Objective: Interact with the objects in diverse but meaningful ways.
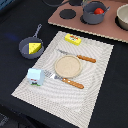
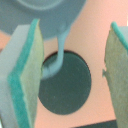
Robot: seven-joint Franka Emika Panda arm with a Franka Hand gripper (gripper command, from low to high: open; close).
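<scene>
In the wrist view my gripper (image 2: 72,65) is open, its two green-edged pads (image 2: 25,75) standing wide apart above the pink toy stove. Between them lie a dark round burner (image 2: 65,85) and the thin handle (image 2: 61,50) of a grey pot (image 2: 45,17); nothing is held. My gripper does not appear in the exterior view. There, a grey pot (image 1: 93,14) holding the red tomato (image 1: 99,10) stands on the stove (image 1: 110,31). The cheese wedge (image 1: 34,47) lies in the dark frying pan (image 1: 30,47). The yellow box (image 1: 73,39) and milk carton (image 1: 34,76) rest on the placemat.
A striped placemat (image 1: 100,75) carries a tan plate (image 1: 67,65), a knife (image 1: 80,57) and a fork (image 1: 67,81) with orange handles. A cream-coloured bowl (image 1: 123,17) sits at the exterior view's right edge. Another burner (image 1: 66,14) lies beside the tomato pot. The table is black.
</scene>
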